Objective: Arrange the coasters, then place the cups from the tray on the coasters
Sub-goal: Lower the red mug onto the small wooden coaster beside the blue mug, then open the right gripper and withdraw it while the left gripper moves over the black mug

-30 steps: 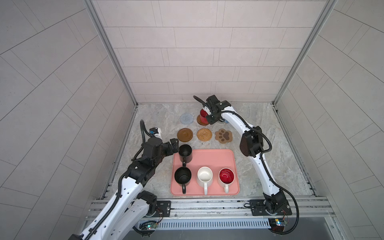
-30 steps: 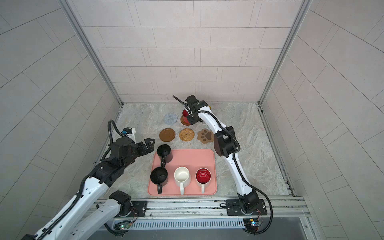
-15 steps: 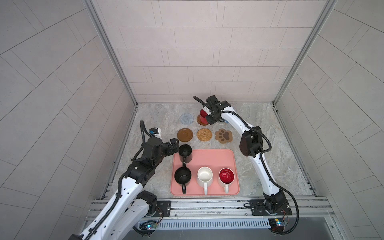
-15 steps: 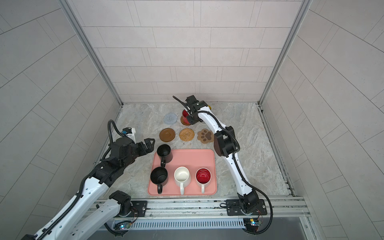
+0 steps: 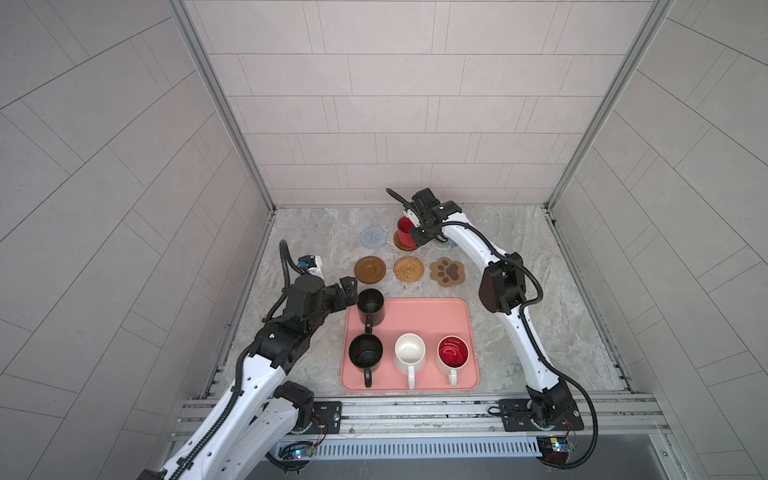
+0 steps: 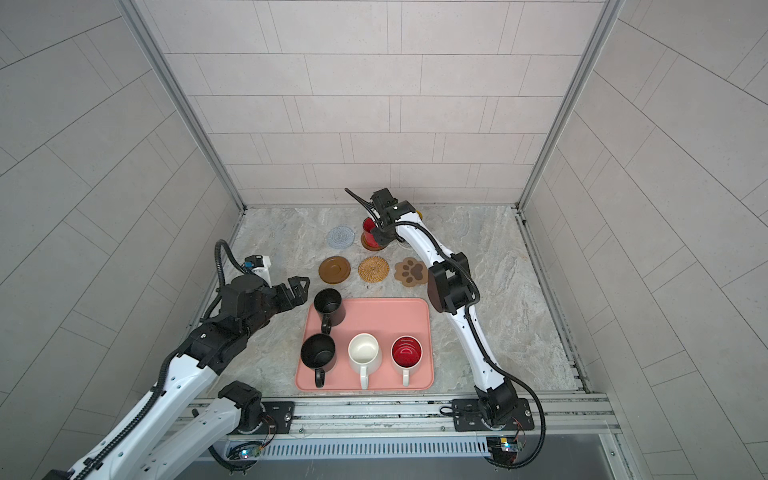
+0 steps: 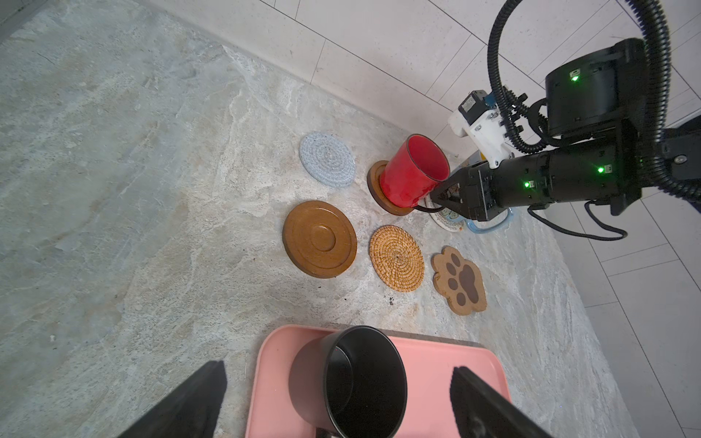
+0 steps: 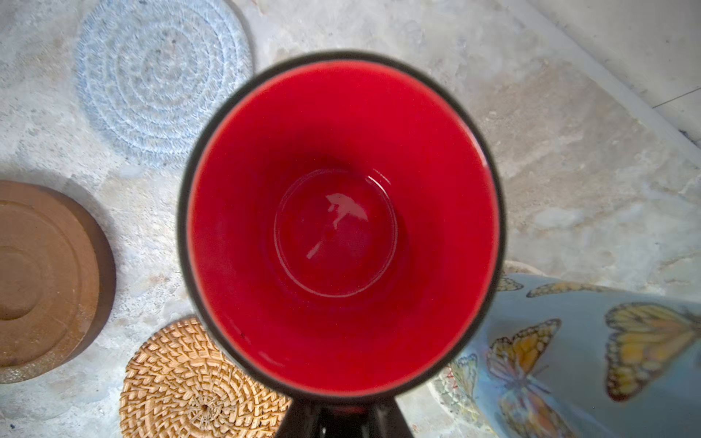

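We see the red mug and right gripper shift slightly left; the red mug (image 5: 404, 231) sits placed on the far brown coaster (image 7: 375, 178); right gripper (image 7: 440, 193) pinched at its handle, grasping or not we cannot tell; left gripper (image 5: 348, 290) gapes beside the tray's (image 5: 428, 316) black mug (image 5: 370, 306).

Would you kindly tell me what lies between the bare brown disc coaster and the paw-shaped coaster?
The tan rattan coaster, touching neither the brown disc coaster nor the paw-shaped coaster; both top views show it.
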`<state>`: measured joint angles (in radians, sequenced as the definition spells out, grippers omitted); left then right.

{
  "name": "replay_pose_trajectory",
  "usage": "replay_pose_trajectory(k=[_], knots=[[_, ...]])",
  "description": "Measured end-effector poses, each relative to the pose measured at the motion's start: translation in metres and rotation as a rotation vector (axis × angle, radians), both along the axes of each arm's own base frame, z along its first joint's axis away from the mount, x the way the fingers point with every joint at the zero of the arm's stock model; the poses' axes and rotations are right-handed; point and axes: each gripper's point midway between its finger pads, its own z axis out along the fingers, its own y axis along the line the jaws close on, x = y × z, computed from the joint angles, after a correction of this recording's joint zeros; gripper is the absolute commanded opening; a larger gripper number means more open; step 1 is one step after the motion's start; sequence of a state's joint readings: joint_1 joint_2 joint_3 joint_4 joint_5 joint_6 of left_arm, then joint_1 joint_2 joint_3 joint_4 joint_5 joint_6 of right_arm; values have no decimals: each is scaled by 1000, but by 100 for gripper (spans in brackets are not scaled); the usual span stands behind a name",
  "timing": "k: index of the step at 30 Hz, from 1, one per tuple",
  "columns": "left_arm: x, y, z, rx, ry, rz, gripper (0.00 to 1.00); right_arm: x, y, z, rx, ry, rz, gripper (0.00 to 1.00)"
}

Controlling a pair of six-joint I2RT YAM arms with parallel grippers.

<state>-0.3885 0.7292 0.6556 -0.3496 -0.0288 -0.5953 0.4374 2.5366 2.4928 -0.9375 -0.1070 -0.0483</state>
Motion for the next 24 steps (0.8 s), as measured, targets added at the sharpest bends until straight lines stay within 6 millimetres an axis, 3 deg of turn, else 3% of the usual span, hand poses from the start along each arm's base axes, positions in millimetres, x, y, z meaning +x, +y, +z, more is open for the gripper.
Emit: replay_pose_trajectory(k=[8, 20, 24], knots=[[0, 0, 1, -1, -3, 0, 100, -1, 1, 0, 5, 3, 3, 26], [-1, 1, -1, 3, 3, 2, 100, -11, -2, -4, -3, 47, 3, 42], [-2, 2, -3, 7, 11, 9, 100, -17, -5, 4, -10, 58, 4, 45]])
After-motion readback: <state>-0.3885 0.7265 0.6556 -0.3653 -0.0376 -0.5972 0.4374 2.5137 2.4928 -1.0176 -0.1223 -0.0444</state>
